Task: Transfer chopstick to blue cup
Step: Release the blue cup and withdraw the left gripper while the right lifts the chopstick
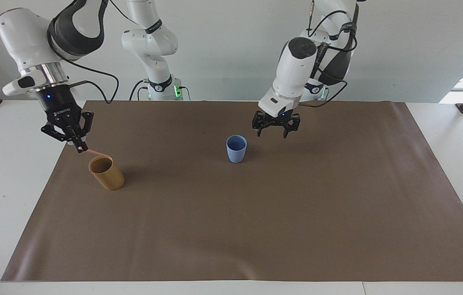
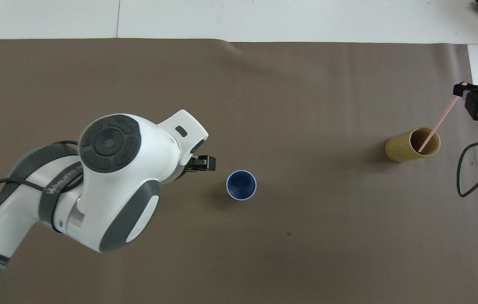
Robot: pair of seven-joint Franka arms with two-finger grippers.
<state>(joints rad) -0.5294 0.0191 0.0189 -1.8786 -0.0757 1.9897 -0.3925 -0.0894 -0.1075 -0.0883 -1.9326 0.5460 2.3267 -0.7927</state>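
Note:
The blue cup [image 1: 236, 149] [image 2: 241, 185] stands upright mid-mat, and nothing shows inside it. My left gripper [image 1: 273, 132] [image 2: 205, 163] hangs open and empty in the air beside the cup, toward the left arm's end of the table. My right gripper [image 1: 79, 147] [image 2: 460, 89] is shut on the top end of one thin pink chopstick [image 1: 92, 152] [image 2: 437, 124]. It holds the stick up over the mat's edge at the right arm's end. The chopstick slants down, with its lower tip still inside the tan cup [image 1: 107, 173] [image 2: 411, 145].
A brown mat [image 1: 256, 213] covers most of the white table [image 1: 6, 172]. The tan cup stands near the mat's edge at the right arm's end. A black cable [image 2: 469, 177] loops down from the right wrist close to that cup.

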